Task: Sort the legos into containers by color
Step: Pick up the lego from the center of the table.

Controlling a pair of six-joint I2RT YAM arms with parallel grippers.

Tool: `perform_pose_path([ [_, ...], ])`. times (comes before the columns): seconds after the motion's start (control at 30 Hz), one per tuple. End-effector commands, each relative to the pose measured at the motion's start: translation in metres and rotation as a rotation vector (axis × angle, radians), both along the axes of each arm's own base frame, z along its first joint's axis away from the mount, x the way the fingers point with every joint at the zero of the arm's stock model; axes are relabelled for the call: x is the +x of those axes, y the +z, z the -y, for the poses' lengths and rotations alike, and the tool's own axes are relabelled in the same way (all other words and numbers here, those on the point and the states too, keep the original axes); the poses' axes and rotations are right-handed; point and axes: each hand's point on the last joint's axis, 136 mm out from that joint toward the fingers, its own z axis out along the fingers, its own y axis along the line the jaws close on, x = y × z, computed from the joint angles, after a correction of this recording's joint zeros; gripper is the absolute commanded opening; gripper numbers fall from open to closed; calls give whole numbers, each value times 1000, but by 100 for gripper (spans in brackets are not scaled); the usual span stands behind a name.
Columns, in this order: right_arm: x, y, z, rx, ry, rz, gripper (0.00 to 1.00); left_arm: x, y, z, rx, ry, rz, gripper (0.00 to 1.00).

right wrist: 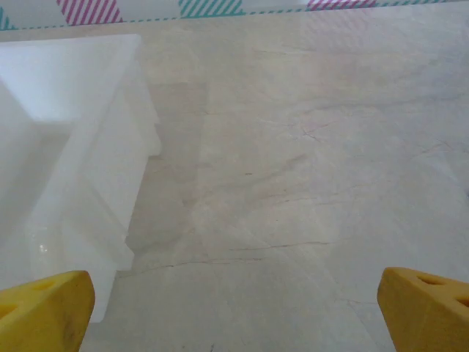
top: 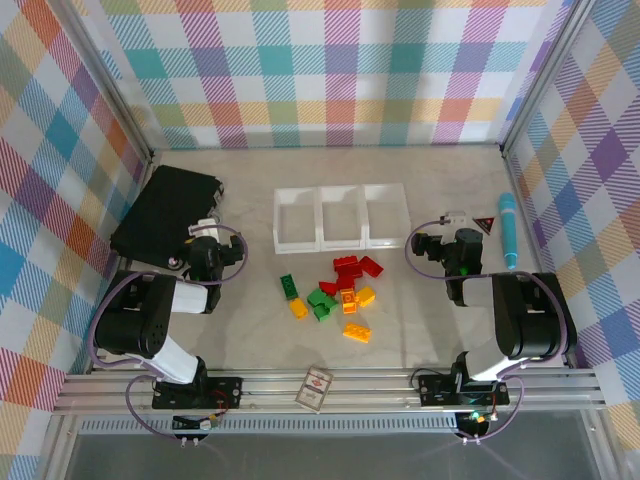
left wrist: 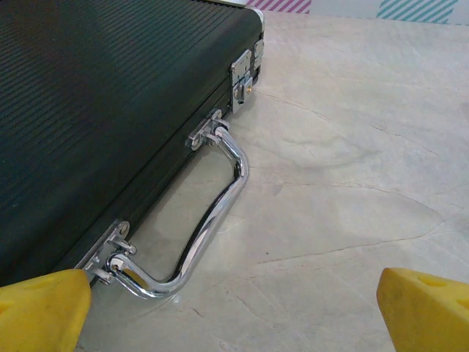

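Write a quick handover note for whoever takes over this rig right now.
Left gripper: open, empty, beside the black case.
Right gripper: open, empty, beside the right end of the containers.
Legos: all in a loose pile in front of the containers.
Done: nothing; all three containers are empty.
Left: sort every red, green and yellow brick.

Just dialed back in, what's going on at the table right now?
Nothing is being handled at this moment. Both arms are empty with jaws open: the left gripper points at the handle of the black case, and the right gripper looks down at bare table beside the containers. The legos lie in a loose red, green and yellow pile mid-table. All three containers look empty, so sorting has not begun.
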Motion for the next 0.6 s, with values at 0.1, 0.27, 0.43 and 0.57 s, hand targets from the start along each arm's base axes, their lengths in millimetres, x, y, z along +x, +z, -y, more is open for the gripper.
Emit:
perform_pose_path([
  [0.1, 6, 9, -4, -3, 33, 39, 99, 7, 9, -5, 11, 19, 33, 100],
  [0.27, 7, 9, -3, 1, 28, 38, 99, 7, 9, -5, 10, 18, 35, 100],
  [0.43, 7, 9, 1, 5, 7, 31, 99, 6, 9, -5, 10, 19, 35, 100],
  [0.57, 8, 9, 2, 10, 12, 30, 99, 7, 10, -5, 10, 18, 38, 100],
])
